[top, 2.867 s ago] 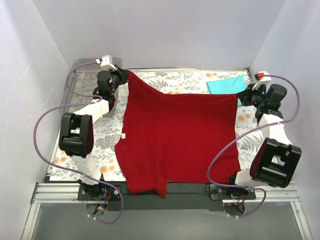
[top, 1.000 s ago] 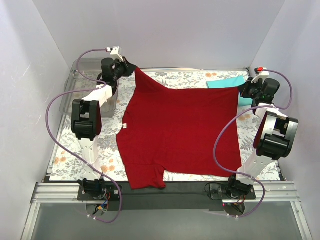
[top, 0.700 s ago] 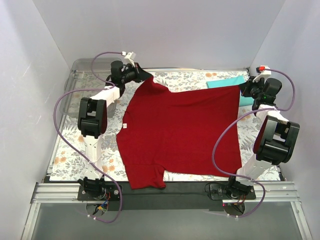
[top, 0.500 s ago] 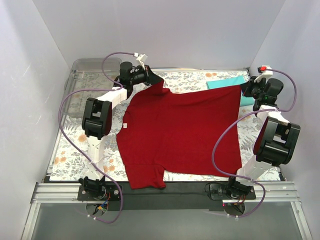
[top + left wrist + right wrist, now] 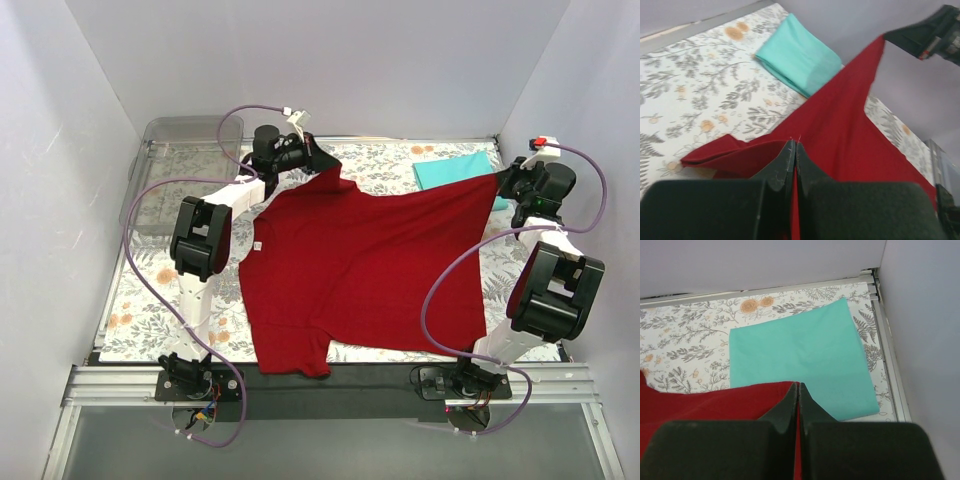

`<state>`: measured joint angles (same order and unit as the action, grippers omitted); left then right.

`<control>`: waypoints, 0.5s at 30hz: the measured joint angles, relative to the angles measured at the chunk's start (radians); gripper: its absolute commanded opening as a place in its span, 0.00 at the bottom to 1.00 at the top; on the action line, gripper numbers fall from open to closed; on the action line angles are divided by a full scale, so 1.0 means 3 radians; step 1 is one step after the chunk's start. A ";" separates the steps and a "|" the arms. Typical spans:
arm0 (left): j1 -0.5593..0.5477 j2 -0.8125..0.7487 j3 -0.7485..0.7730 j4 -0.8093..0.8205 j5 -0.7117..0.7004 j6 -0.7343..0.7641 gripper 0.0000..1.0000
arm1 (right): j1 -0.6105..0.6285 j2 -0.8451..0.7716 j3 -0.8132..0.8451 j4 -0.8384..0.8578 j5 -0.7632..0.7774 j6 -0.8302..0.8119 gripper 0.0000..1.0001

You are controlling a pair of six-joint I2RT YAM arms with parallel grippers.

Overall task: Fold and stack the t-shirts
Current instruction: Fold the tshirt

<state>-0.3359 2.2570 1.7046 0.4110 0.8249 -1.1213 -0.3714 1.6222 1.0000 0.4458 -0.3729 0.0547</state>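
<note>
Between the earlier top views and this one, the left fingers (image 5: 312,160) had carried their corner of the dark red t-shirt (image 5: 370,265) from beside the clear tray (image 5: 185,135) toward the middle of the far edge. The right fingers (image 5: 507,185) had shifted only slightly outward.

Nearest the arm bases, the red shirt's near hem lay over the dark front rail of the tabletop, with one sleeve bunched at its left. From there the cloth spread flat over the floral mat (image 5: 150,290) and rose toward both pairs of fingers. Its far edge hung slack between them.

In the left wrist view, the left fingers (image 5: 782,167) were closed on a fold of the dark red t-shirt (image 5: 840,135), with the cloth pinched between the tips. In the right wrist view, the right fingers (image 5: 787,405) were likewise closed on the shirt's edge (image 5: 715,400).

Just beyond the right fingers lay the teal t-shirt (image 5: 800,355), folded flat on the mat near the far right corner (image 5: 450,167). From the left fingers it appeared farther off, beyond the lifted red cloth (image 5: 797,57). The tray stood to the left of the left fingers, apart from them.
</note>
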 measured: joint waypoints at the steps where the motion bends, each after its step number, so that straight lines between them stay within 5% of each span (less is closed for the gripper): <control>1: 0.0001 -0.0004 -0.0005 -0.0025 -0.0085 0.0043 0.00 | -0.0006 0.0000 0.0000 0.0000 0.0010 -0.0004 0.01; 15: 0.0956 -0.0387 -0.0474 -0.0076 -0.1254 0.0186 0.00 | 0.0056 0.0406 0.0300 -0.0217 -0.0338 -0.0075 0.01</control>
<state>-0.0490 2.1410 1.5623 0.3882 0.4488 -1.0657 -0.3546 1.7439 1.0901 0.3805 -0.4744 0.0322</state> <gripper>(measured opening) 0.016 0.019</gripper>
